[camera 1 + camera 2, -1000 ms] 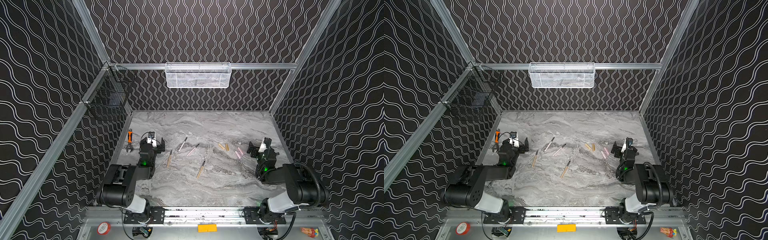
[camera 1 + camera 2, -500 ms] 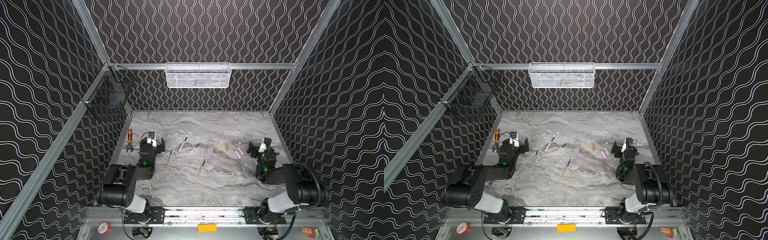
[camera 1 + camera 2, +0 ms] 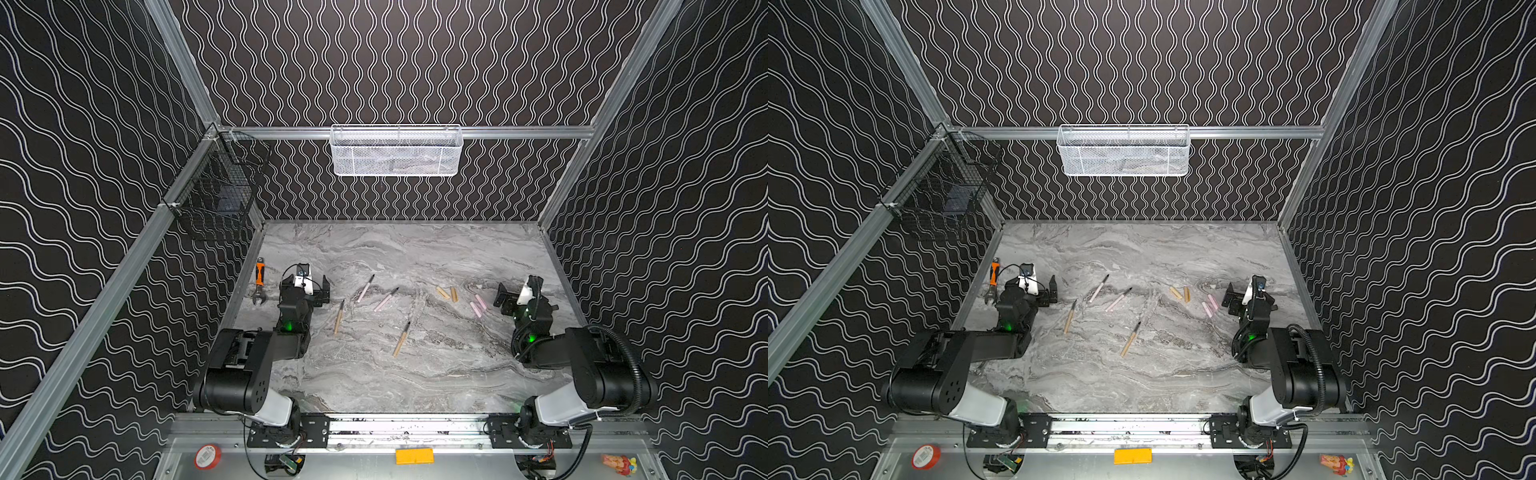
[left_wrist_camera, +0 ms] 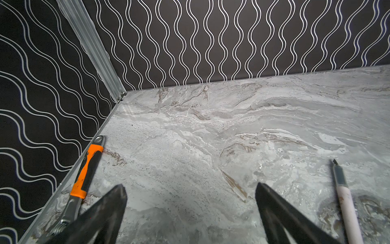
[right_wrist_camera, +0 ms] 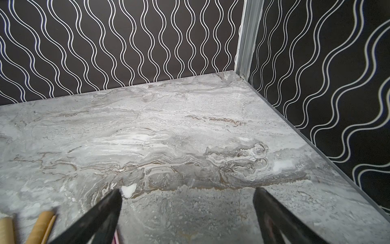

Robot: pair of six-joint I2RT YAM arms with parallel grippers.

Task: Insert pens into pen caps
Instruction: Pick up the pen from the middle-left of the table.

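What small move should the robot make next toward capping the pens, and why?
Likely, swing the left claw over the pale pink pen lying just beside it. That claw and the right claw both stand open and empty, and every pen lies uncapped, apart from the pen caps.

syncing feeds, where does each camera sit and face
Top views: high in front, looking down on the table; left arm, right arm.
Left wrist: just behind open left pincer, facing back-left corner; wrench, pink pen.
Right wrist: just behind open right pincer, facing back-right corner; pen caps.
Shared: wrench, in left wrist and both top views.
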